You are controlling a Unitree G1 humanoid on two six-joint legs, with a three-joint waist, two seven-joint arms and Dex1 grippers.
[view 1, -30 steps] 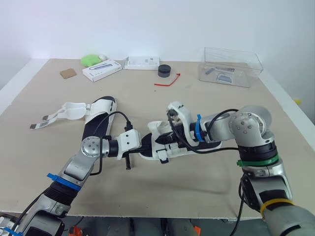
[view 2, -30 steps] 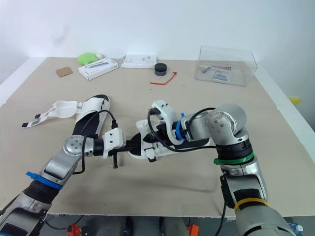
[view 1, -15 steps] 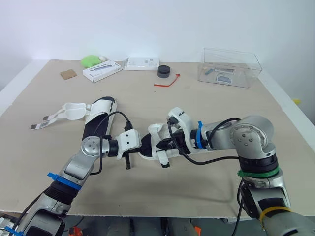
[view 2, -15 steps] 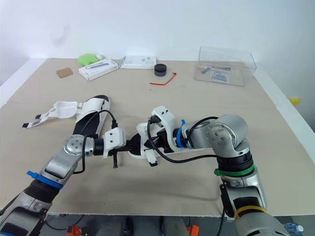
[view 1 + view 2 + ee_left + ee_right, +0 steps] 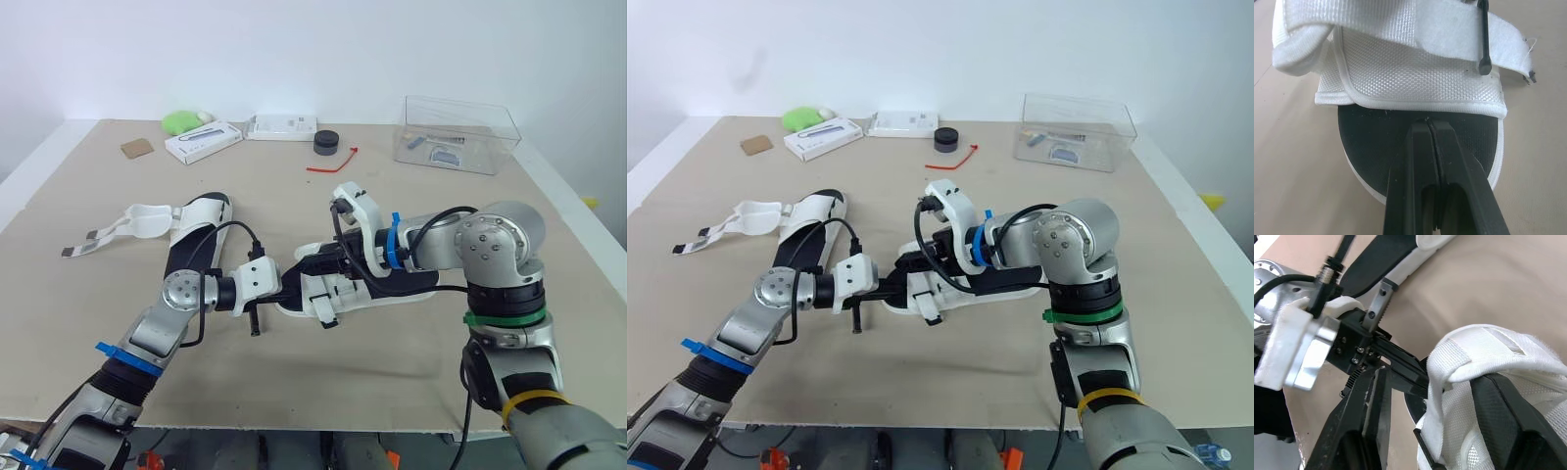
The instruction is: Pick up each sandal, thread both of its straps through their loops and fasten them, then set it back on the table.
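Left gripper point(image 5: 290, 291): arm extended low over the table point(image 5: 411, 372), shut and resting on the toe end of the sandal point(image 5: 407, 291). Right gripper point(image 5: 323, 266): forearm folded inward, fingers spread, straddling the sandal's front strap point(image 5: 1469, 347) directly ahead.

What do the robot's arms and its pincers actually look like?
Both arms are silver-grey tubes with round joints, white wrist blocks and looping black cables. The left arm wears a blue band; the right arm blue, green and yellow ones. The left gripper and right gripper each have two black fingers.
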